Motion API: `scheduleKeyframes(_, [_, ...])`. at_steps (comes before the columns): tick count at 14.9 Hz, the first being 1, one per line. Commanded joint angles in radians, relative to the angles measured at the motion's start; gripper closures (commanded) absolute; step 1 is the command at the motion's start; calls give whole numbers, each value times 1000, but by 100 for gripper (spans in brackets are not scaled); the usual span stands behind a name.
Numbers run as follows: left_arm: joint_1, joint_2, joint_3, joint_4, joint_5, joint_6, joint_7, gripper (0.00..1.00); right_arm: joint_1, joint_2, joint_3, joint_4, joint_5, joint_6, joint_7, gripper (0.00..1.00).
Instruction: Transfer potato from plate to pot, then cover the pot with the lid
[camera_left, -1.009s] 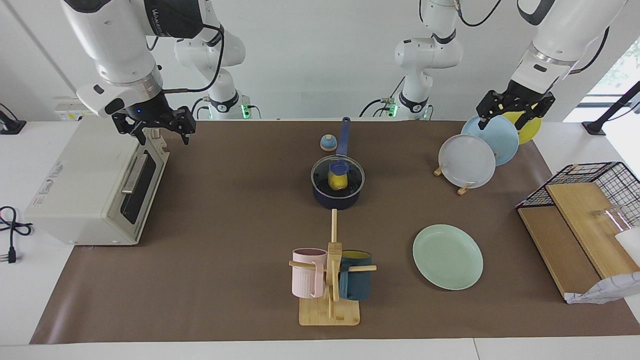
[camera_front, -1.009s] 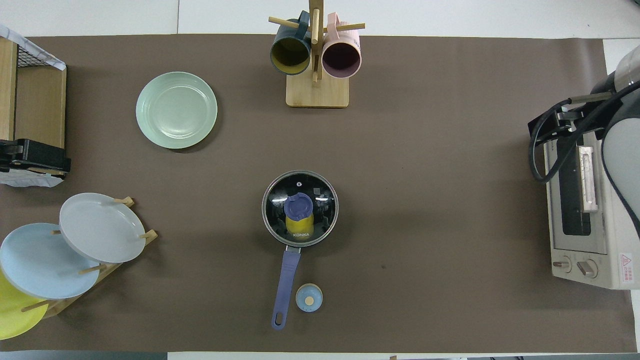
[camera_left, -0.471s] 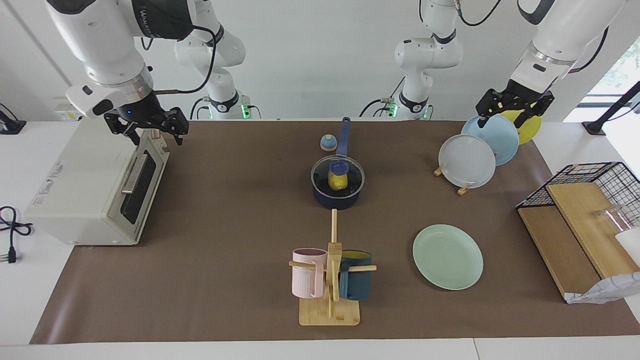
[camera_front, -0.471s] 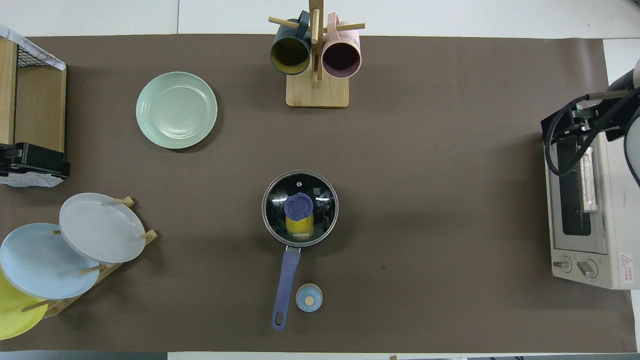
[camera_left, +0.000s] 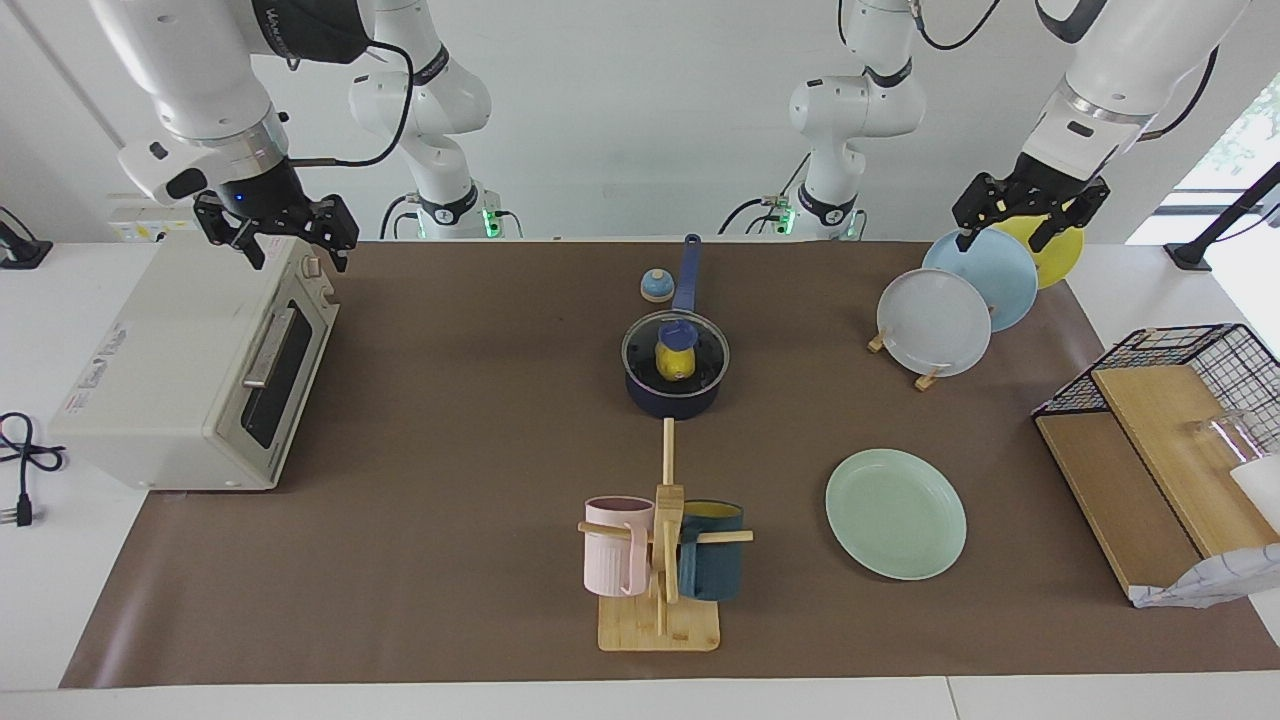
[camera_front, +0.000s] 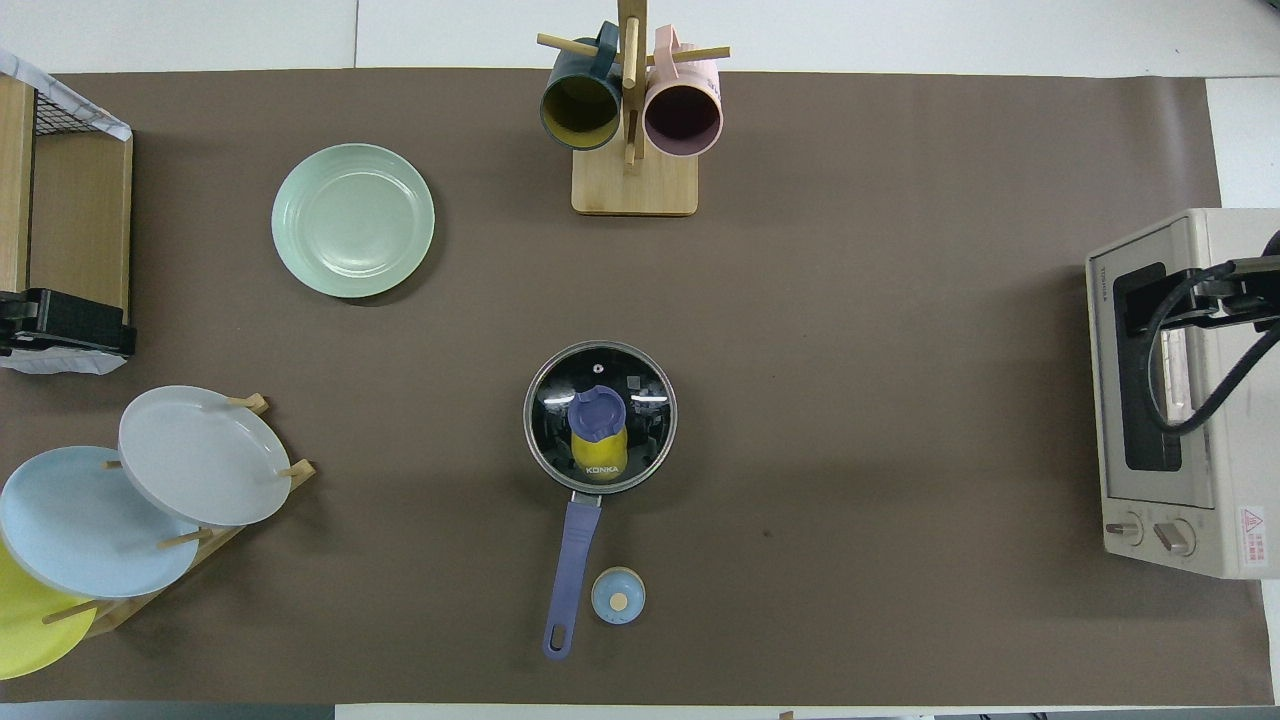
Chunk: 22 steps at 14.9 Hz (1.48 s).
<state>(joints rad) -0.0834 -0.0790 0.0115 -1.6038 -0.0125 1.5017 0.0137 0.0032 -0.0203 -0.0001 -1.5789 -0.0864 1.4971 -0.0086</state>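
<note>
The dark navy pot (camera_left: 672, 398) stands mid-table with its blue handle (camera_front: 570, 570) pointing toward the robots. The clear glass lid (camera_left: 700, 345) with a blue knob (camera_front: 597, 410) sits on it. The yellow potato (camera_left: 672, 366) lies inside, seen through the glass (camera_front: 600, 455). The mint-green plate (camera_left: 895, 513) is bare (camera_front: 353, 220), farther from the robots, toward the left arm's end. My right gripper (camera_left: 296, 256) is open and empty, up over the toaster oven. My left gripper (camera_left: 1003, 240) is open and empty, up over the plate rack.
A toaster oven (camera_left: 190, 370) sits at the right arm's end. A plate rack (camera_left: 935, 320) holds grey-white, light blue and yellow plates. A mug stand (camera_left: 660, 560) holds a pink and a teal mug. A small blue-and-tan domed object (camera_left: 656, 286) lies beside the pot handle. A wire basket (camera_left: 1190, 350) holds wooden boards.
My right gripper has drawn back toward its own end, over the toaster oven. My left gripper has not moved. The pot, lid and potato have not moved.
</note>
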Motion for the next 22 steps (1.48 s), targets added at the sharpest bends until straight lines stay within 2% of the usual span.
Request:
scheduleKeyframes(1, [8,-27,-7,-25,11,-1,3,0,-6,0,8,-23,22,22,-22,0])
scheduleKeyframes(11, [11,-65,-7,-30,11,-21,0,0,4,28,18,27,8,-17,-24,0])
scheduleKeyframes(14, [10,-93,-7,-83,11,-9,3,0,4,28,14,27,13,-17,-24,0])
scheduleKeyframes(22, [10,-93,-7,-91,11,-21,2,0,3,28,9,25,22,-23,-24,0])
